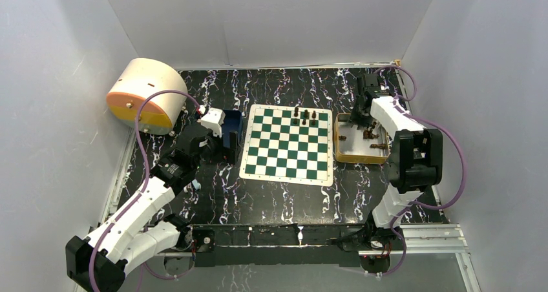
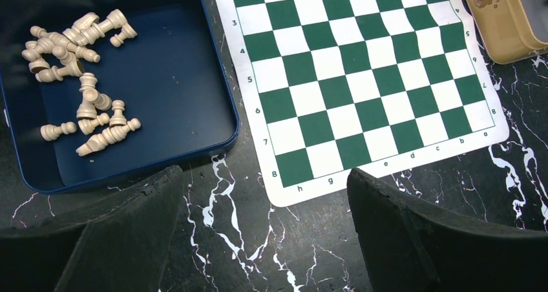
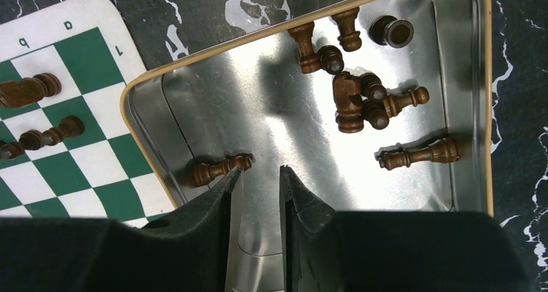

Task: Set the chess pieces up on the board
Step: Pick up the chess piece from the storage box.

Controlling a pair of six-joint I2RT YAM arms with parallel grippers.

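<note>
- Right pincer [image 3: 260,176] hangs low over the tin [image 3: 258,104], jaws at a narrow slit, grasping nothing.
- One dark piece [image 3: 220,169] lies on its side below the fingertips, not touching them.
- We see more dark pieces [image 3: 352,101] heaped on their sides toward the tin's far corner.
- Left pincer [image 2: 265,227] is released wide, hovering over the desk [image 2: 258,253] between the blue tray [image 2: 174,79] and the board [image 2: 362,79].
- Pale pieces [image 2: 71,53] lie tumbled in the blue tray.
- On the board's far rows we see a few standing pieces [image 1: 305,115].
</note>
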